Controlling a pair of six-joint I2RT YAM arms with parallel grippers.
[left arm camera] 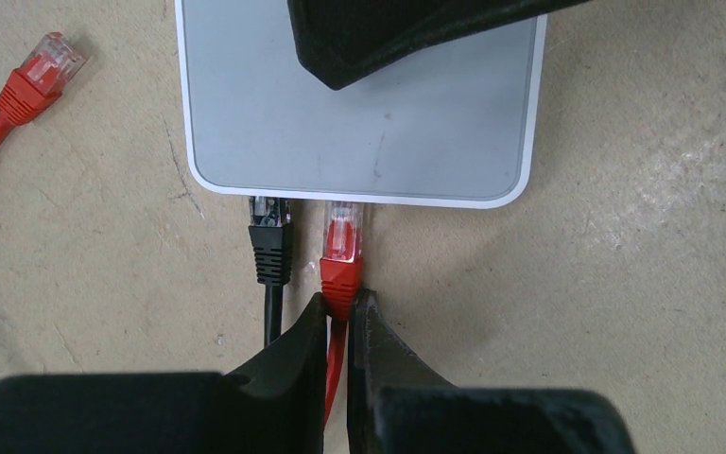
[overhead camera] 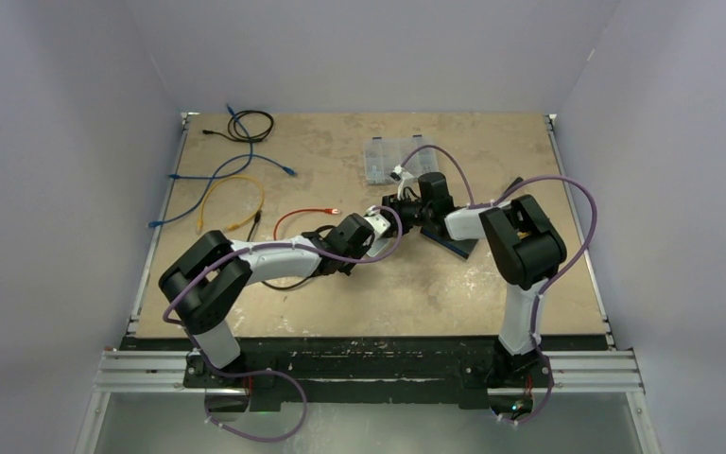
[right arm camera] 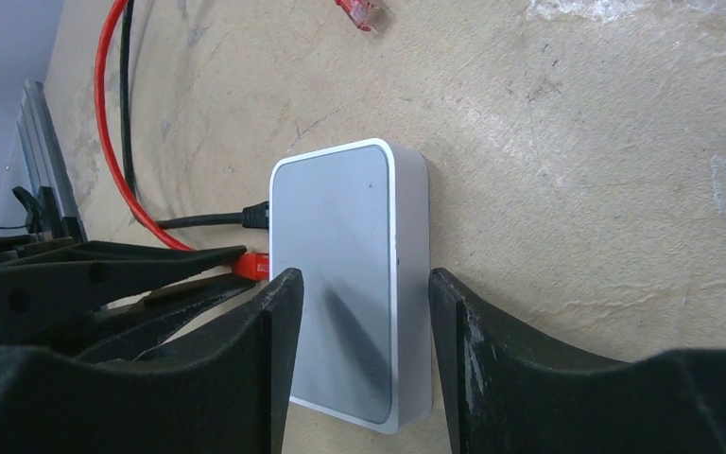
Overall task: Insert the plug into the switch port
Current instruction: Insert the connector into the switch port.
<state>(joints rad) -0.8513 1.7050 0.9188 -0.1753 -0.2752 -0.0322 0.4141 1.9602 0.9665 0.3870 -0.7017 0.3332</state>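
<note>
The white switch [left arm camera: 359,123] lies flat on the table, also seen in the right wrist view [right arm camera: 340,236] and the top view [overhead camera: 375,225]. My left gripper [left arm camera: 342,301] is shut on the boot of a red plug [left arm camera: 343,241]. The plug's clear tip meets the switch's near edge, right of a black plug [left arm camera: 270,236] seated there. My right gripper [right arm camera: 359,284] is open over the switch, one finger above its top face and one beside its side. The red plug [right arm camera: 250,266] shows at the switch edge in the right wrist view.
The red cable's other plug [left arm camera: 43,66] lies loose on the table left of the switch. A clear plastic box [overhead camera: 392,156] stands behind the arms. Blue [overhead camera: 246,156], yellow [overhead camera: 232,203] and black [overhead camera: 250,123] cables lie at the far left.
</note>
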